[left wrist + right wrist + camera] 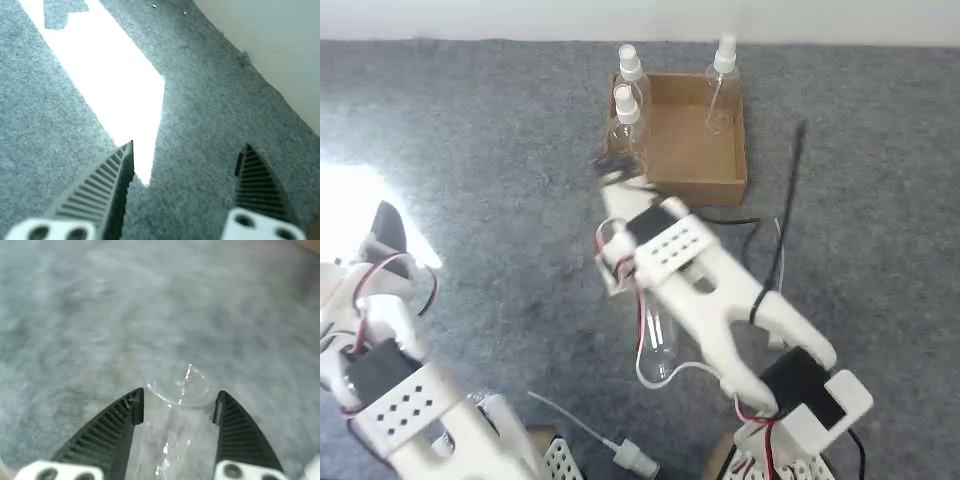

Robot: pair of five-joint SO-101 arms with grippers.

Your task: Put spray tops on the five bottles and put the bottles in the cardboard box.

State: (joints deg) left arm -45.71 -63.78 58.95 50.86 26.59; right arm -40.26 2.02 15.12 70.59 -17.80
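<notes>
Carefully now, since your right fingers [120, 425] are part open at the clear plastic bottle [172, 420] over the grey felt surface [75, 315] while your left fingers [105, 185] gape empty, its slick round wall may twist or slip free once the white spray top [632, 458] gets pushed on.

A small robotics test bench is suggested. A grey felt mat [500, 150] is spread as the work surface, bounded by a plain white wall [280, 45]. White printed arms [720, 290] with exposed wires [645, 330] are mounted on it, and a cardboard box [695, 187] is set out. Whether it is a home or a lab cannot be told.
</notes>
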